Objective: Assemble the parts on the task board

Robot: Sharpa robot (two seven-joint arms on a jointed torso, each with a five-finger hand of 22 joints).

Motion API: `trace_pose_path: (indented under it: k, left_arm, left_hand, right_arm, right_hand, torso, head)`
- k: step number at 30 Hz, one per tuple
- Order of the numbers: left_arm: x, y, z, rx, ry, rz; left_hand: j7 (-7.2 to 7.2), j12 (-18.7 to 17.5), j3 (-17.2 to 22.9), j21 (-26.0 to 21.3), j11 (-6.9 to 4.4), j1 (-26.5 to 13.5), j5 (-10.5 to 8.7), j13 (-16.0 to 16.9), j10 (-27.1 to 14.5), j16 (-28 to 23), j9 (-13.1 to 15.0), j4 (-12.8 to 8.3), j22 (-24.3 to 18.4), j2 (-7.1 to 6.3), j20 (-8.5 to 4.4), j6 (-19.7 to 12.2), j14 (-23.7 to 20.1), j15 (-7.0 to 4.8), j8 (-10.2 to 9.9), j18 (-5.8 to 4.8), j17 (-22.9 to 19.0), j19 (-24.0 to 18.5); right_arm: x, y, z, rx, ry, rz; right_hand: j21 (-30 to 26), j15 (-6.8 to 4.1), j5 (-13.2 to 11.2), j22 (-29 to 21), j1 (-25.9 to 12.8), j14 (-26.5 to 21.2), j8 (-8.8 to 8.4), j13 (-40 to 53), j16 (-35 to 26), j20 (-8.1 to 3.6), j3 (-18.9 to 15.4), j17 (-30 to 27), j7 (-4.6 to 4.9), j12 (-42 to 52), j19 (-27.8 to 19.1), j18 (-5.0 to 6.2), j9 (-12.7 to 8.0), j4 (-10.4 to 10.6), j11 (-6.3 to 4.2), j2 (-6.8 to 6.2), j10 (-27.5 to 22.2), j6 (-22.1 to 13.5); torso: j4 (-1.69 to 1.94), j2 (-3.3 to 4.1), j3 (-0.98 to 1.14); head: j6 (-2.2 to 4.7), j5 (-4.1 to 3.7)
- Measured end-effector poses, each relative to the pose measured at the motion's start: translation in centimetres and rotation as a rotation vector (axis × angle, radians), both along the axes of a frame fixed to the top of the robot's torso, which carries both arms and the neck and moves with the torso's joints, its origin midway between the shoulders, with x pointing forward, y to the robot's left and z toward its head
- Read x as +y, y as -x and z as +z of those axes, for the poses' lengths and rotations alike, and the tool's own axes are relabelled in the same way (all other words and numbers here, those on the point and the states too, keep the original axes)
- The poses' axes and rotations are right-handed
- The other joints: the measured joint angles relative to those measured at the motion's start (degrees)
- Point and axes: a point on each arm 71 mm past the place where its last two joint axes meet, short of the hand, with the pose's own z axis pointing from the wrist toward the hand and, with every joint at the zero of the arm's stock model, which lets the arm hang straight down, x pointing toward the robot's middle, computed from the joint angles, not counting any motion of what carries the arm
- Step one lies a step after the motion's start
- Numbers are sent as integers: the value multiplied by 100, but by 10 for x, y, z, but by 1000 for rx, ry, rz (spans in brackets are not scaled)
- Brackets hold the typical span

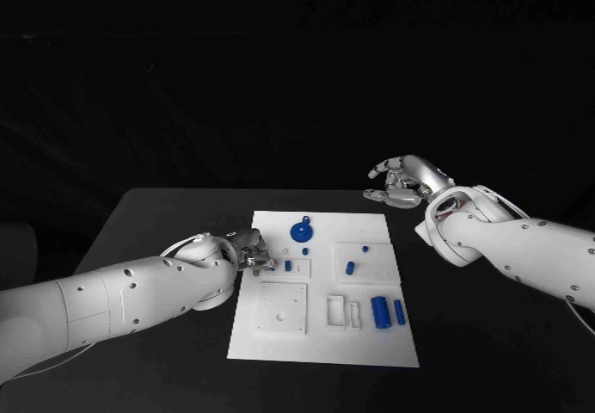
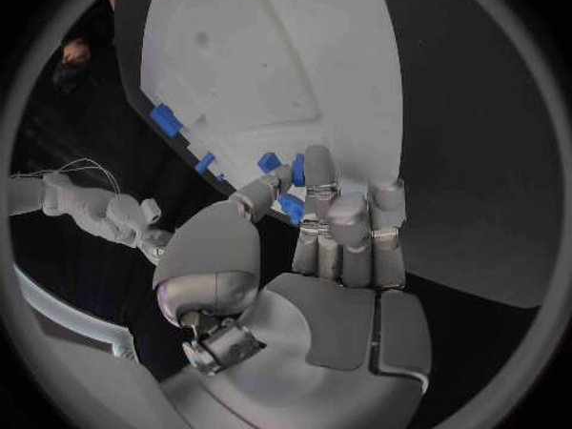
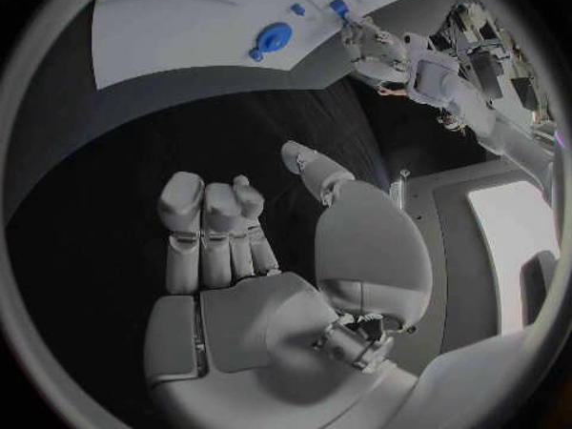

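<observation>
Small blue part (image 2: 292,207) pinched in left hand (image 1: 254,256) fingertips at task board (image 1: 372,344) left edge. Probably light, rigid, slippery plastic; best held by flat sides. Right hand (image 1: 403,181) loosely curled, empty, raised beyond far right corner.

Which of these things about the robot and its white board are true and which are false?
1. The left robot hand is at the edge of the white board. True.
2. The right robot hand is holding a blue piece. False: it holds nothing and hovers over the black table, past the board's far end.
3. A round blue piece sits near the far end of the board. True.
4. The left robot hand holds nothing. False: the left wrist view shows a small blue piece between its fingers.
5. The board lies on a red table. False: the table is black.
</observation>
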Motion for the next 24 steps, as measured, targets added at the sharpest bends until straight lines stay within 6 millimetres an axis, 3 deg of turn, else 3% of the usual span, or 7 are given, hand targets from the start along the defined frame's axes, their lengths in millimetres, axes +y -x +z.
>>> trace_pose_path:
  k: [12, 14, 19, 22, 24]
  left_arm:
    - [0, -1, 0, 11, -8, -3]
    - [1, -1, 0, 13, -9, -3]
    - [2, -1, -2, 21, -16, 0]
    - [3, -1, -3, 26, -19, 1]
    - [3, 0, -4, 31, -22, 1]
  left_hand:
    - [-5, 118, -53, 0, -1, -57, -133, 26, 0, 68, 13, 216, 0, 28, 0, 5, 1, -1, 33, 0, -9, 0]
    - [-27, 133, -53, 0, -26, -113, -245, 26, -19, 69, 11, 278, 1, 1, 0, 27, 8, -8, 65, 12, -16, 0]
    - [-233, 185, -45, 0, -253, -248, -705, 26, 209, 93, -6, 458, 4, -84, -1, 395, 180, -180, 105, 23, -43, 1]
    - [-250, 200, -62, 0, -284, -260, -796, 25, 200, 93, -4, 541, 4, -157, -1, 491, 171, -171, 134, 23, -54, 0]
    - [-252, 200, -67, 0, -295, -278, -955, 25, 211, 93, -4, 607, 4, -203, -1, 512, 162, -163, 144, 23, -60, 1]
  right_arm:
    - [0, 0, 0, 0, 0, 0]
    - [0, 0, 0, 0, 0, 0]
    - [0, 0, 0, 1, 0, 0]
    - [0, 0, 0, 1, 0, 0]
    - [0, 0, 0, 1, 0, 0]
  right_hand:
    - [-23, 0, -1, 0, 0, 0, 0, -6, 0, 2, 0, 0, 0, 0, 0, 0, 0, 0, 8, 0, 8, 0]
    - [-23, 0, -1, 0, 0, 0, 0, -6, 0, 2, 0, -1, 0, 0, 0, 0, 0, 0, 9, 0, 8, 0]
    - [-23, 0, -1, 0, 0, 0, 0, -6, 0, -1, 0, 1, 0, 0, -3, 0, -5, 0, 9, 0, 9, 0]
    - [-23, 0, -1, 0, 0, 0, 0, -6, 0, -5, 0, 4, 0, 0, -8, 0, -5, 0, 10, 0, 10, 0]
    - [-23, 15, -1, 0, 0, 15, 0, -6, 0, -9, 0, 4, 0, 0, -12, 0, -5, 0, 10, 0, 10, 0]
  torso:
    - [-2, -1, 2]
    - [-2, -1, 2]
    - [-1, -1, 2]
    - [0, -1, 2]
    - [0, -1, 2]
  head:
    - [-21, 4]
    - [-21, 4]
    - [-21, 2]
    - [-24, -4]
    - [-25, -9]
